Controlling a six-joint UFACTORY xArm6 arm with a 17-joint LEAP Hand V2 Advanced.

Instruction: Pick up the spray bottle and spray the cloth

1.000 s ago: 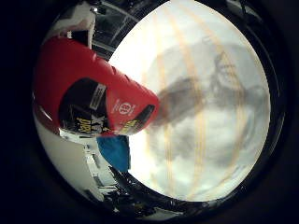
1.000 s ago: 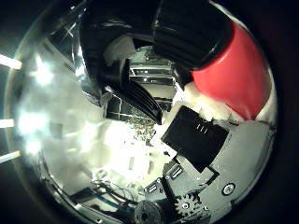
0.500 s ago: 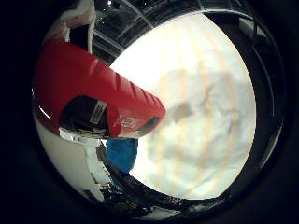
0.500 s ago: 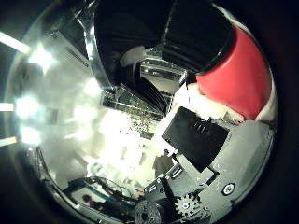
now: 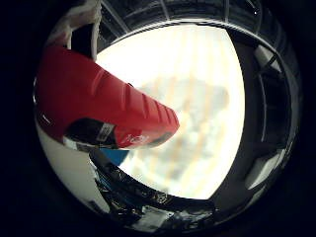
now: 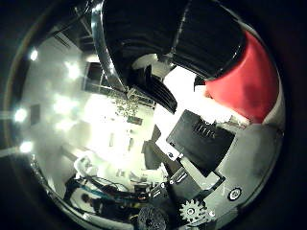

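Plastic fills much of the little finger side palm view: a red spray bottle with a ribbed neck (image 5: 103, 106) lies right against the palm, its dark label patch showing on the lower side of its body. The white and black robot hand (image 6: 201, 143) is curled round this bottle; in the thumb side palm view, broad black fingers (image 6: 201, 33) wrap across the red body, and a geared part of the hand sits at the view's edge. Beyond the bottle spreads a pale, brightly lit table surface (image 5: 197, 64) with faint yellowish stripes and a soft grey patch on it that is too blurred to identify. A small blue thing (image 5: 116, 157) peeks out just beside the bottle; I cannot tell what it is.
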